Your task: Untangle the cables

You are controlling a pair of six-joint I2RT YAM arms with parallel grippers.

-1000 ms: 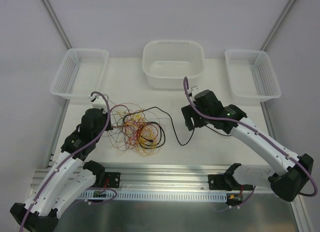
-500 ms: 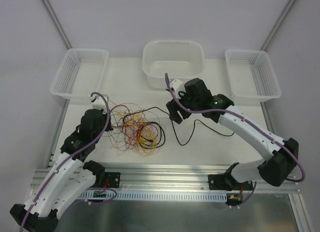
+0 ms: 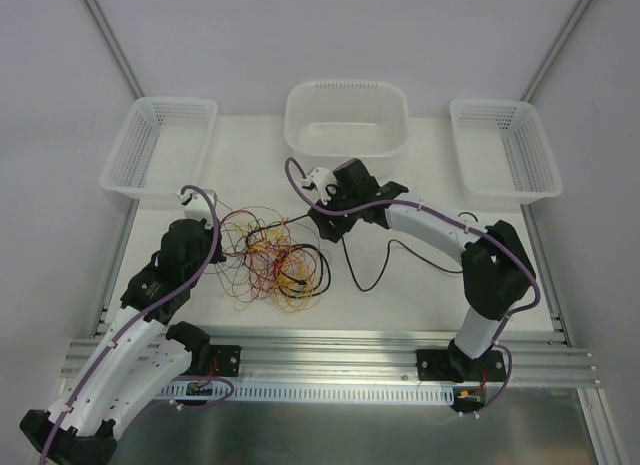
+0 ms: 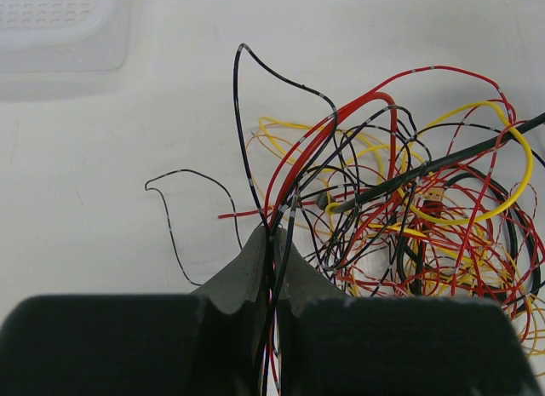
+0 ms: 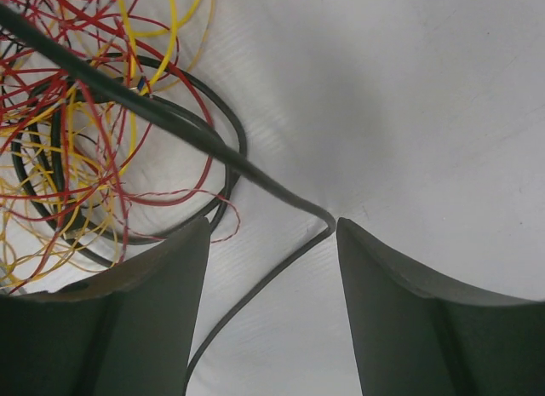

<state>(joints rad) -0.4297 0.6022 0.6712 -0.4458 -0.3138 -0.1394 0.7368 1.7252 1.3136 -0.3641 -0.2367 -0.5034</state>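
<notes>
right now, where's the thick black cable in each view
Top external: the thick black cable trails right from the tangle, under the right gripper.
Left wrist: the cable slants up to the right edge.
Right wrist: the cable runs diagonally from top left, kinking between the open fingers.
Shared landmark: the red and yellow tangle.

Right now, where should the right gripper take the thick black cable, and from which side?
At the bare bend of the black cable, between the fingers of the open right gripper, coming from above at a slant. There it hangs alone above the table, clear of the red and yellow tangle.
</notes>
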